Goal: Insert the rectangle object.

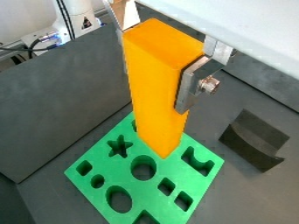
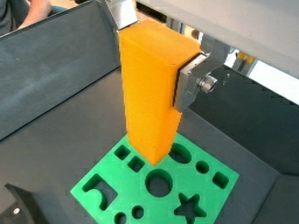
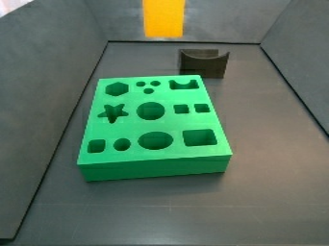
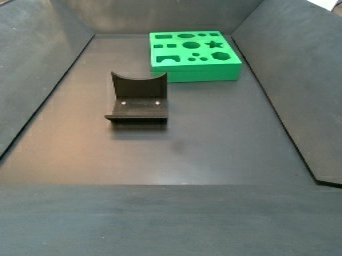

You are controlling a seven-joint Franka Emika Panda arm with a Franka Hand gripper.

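We see the pincer (image 1: 176, 83) clamped on the orange block (image 1: 156, 83), holding it upright in both wrist views (image 2: 149, 87), one silver finger (image 1: 194, 83) flat against its side. Beneath the pincer lies the green board (image 1: 146, 175) with shaped holes; the block hangs above it, apart. Beside it stands the dark notched block (image 1: 254, 136).

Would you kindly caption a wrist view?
Hand holds the rectangle object upright above the green board.
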